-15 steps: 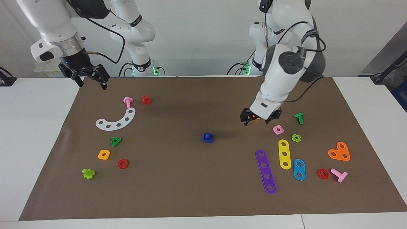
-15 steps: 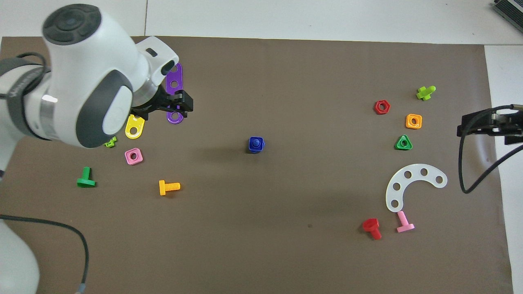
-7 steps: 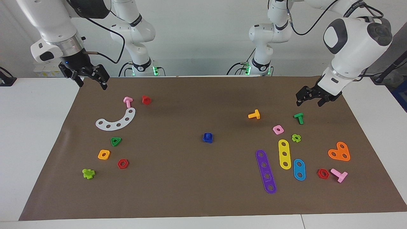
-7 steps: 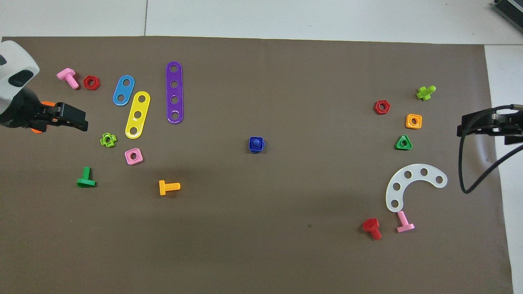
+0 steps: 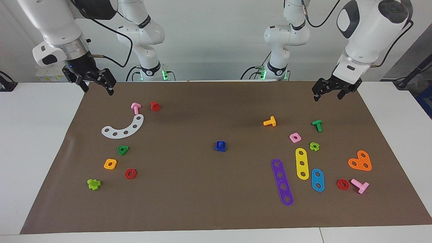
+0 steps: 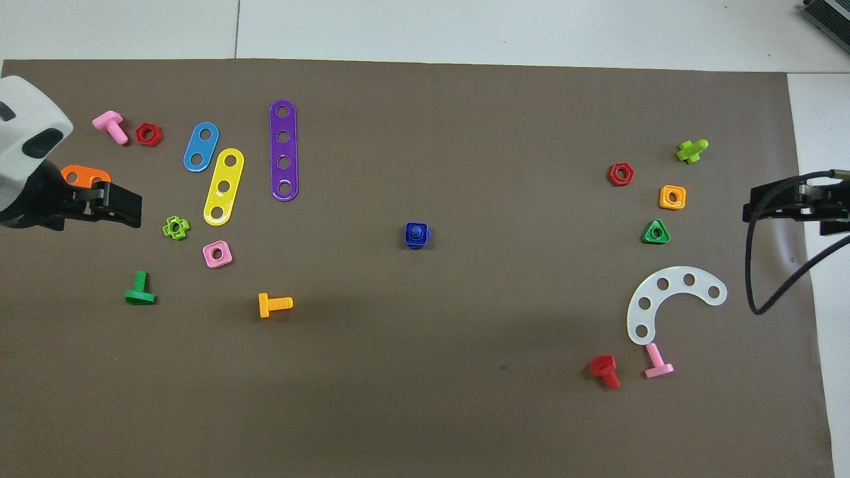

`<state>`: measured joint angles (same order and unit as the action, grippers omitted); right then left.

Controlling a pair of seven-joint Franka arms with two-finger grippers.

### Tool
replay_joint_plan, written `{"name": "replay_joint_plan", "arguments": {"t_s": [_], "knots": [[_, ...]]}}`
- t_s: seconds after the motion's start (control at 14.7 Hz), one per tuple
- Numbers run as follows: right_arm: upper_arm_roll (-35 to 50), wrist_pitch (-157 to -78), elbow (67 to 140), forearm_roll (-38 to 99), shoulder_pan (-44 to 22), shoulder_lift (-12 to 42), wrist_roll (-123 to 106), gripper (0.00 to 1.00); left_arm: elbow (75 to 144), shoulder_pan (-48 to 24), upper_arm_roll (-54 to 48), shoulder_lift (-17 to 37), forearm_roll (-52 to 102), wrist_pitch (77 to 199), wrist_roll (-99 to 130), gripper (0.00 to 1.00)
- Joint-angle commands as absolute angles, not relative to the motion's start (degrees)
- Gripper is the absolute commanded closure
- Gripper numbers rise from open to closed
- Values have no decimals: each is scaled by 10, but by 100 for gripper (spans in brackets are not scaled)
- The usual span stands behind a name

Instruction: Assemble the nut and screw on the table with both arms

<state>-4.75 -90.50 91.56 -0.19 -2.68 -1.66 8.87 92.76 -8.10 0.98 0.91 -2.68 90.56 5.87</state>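
At the middle of the brown mat (image 5: 202, 202) on the table, the dark-blue nut (image 5: 220, 147) sits around the stem of the dark-blue screw (image 5: 220, 143); they stand together as one piece. From overhead the stem of the screw (image 6: 416, 232) pokes up through the square nut (image 6: 425, 237). My left gripper (image 5: 327, 95) hangs open and empty over the mat's corner nearest the left arm's base, and in the overhead view the left gripper (image 6: 129, 206) sits beside an orange plate. My right gripper (image 5: 98, 89) waits open and empty over the mat's corner nearest its base, and its tips (image 6: 754, 202) show overhead.
Toward the left arm's end lie an orange bolt (image 5: 270, 122), pink nut (image 5: 295, 137), green bolt (image 5: 317, 125) and purple (image 5: 282, 182), yellow (image 5: 302, 163) and blue (image 5: 317, 180) strips. Toward the right arm's end lie a white arc (image 5: 124, 128), green triangular nut (image 5: 123, 150) and orange nut (image 5: 110, 164).
The left arm has swung up and away from above the orange bolt to the mat's corner by its base, uncovering that bolt. The right arm and the blue pair have not moved.
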Motion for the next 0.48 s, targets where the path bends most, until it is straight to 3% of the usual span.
{"name": "replay_joint_plan", "arguments": {"t_s": [0.0,0.41], "knots": [[-47,-905,927,5,-24,-27,80,0,945,-92,13,-8,-50,904,67,0],[-47,-905,927,5,-24,-27,81,0,941,-63,24,-11,11,906,29,0]]}}
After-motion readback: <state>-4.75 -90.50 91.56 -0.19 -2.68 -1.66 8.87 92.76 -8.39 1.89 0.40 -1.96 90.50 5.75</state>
